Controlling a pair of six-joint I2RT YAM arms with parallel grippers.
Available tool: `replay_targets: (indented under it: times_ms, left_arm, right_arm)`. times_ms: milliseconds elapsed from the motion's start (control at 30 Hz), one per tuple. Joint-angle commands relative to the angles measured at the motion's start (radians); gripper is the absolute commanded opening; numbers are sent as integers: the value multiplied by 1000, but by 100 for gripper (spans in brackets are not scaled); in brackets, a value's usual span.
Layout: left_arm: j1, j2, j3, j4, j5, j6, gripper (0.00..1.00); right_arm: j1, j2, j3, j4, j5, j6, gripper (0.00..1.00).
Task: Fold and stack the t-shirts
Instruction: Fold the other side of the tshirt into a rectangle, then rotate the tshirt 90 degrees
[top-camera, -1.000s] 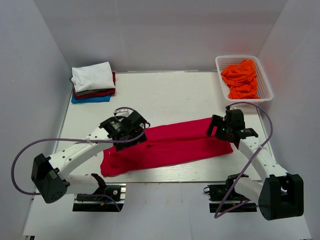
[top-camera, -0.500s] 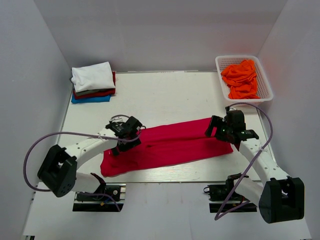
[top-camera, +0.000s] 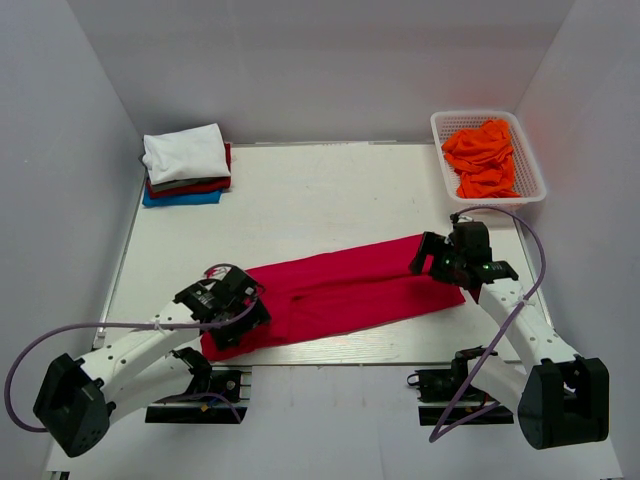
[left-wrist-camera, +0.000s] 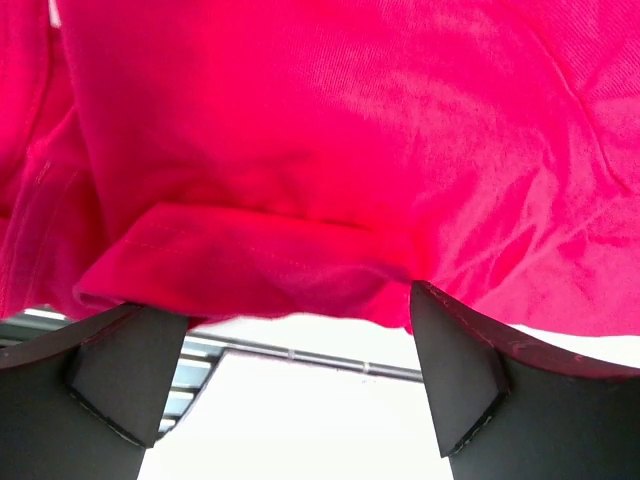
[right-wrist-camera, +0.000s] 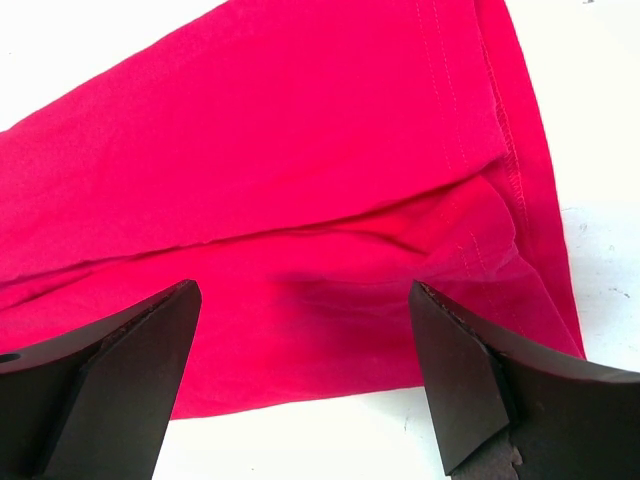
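Your left gripper (top-camera: 238, 316) has swung down from the soft crimson-red short-sleeved t-shirt's (top-camera: 345, 288) far edge to its near-left corner, jaws spread over the hem (nothing held). Your right gripper (top-camera: 442, 263), likewise agape, hovers above the shirt's right end. The shirt lies strip-folded across the white table (top-camera: 330, 190).

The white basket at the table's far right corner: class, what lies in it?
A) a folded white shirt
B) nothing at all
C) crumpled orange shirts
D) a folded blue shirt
C: in the top view, the white basket holds a loose heap of orange t-shirts.
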Motion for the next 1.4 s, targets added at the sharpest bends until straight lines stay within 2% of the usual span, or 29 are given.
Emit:
replay_targets:
  times_ms: [0,233,367,567,733,833,933,1033,1067,1233,1300,1367]
  left_arm:
    - [-4,-25,57,-41,9,-15,100]
    - [-4,53,333,-135,-31,93,100]
    - [-4,53,385,-138,-49,138,100]
    - [-4,145,234,75,-15,158,100]
    - [-4,266,108,97,-19,98,100]
    - [5,276,45,150,-37,89,100]
    - [18,262,54,150,-51,89,100]
    - [1,202,141,111,-51,106,100]
    - [1,182,167,101,-1,124,100]
    - [1,70,342,60,159,363,100]
    - [1,70,429,5,121,382,100]
    - [1,70,447,-44,22,371,100]
  right_arm:
    - [-1,-18,-6,33,-13,-18,90]
    - [-1,-16,3,32,-9,-22,90]
    - [-3,-7,10,44,-6,-25,90]
    - [8,59,63,64,-1,-38,90]
    - [23,111,120,116,-29,-47,90]
    - [33,206,135,148,-65,-44,90]
    - [43,276,143,188,-109,-22,90]
    - [49,339,143,228,-112,-7,90]
    - [49,352,145,242,-112,-2,90]
    - [51,433,140,268,-96,11,90]
    - [49,453,134,271,-92,21,90]
    - [49,446,123,277,-81,22,90]
